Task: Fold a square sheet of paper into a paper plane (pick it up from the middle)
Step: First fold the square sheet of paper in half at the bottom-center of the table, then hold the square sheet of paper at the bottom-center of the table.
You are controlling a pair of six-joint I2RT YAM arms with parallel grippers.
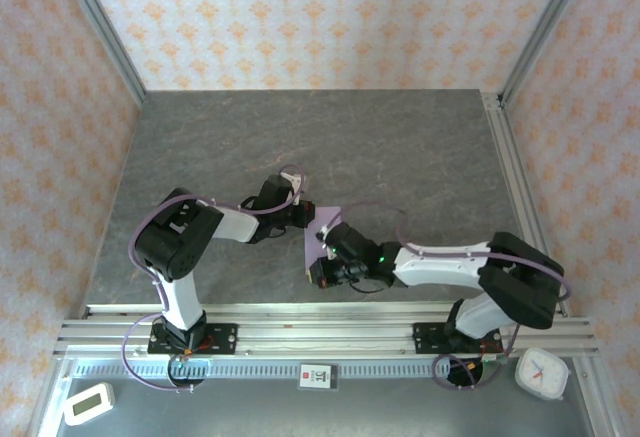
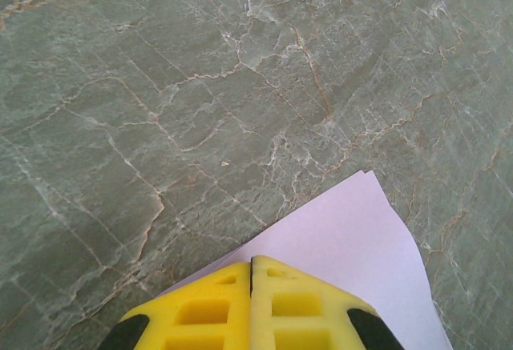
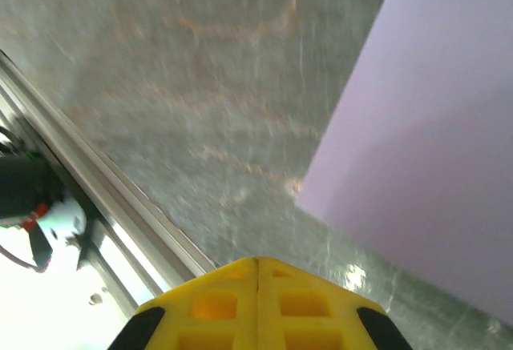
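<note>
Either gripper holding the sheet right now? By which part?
Right gripper: shut, holding nothing; the sheet lies beside it. Left gripper: shut over the sheet's edge, no paper seen pinched, so likely nothing held either.

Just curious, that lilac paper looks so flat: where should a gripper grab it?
Probably mid-edge, coming in low from the side: the square sheet of paper seems to lie flat on the table, so only its rim can be pinched.
</note>
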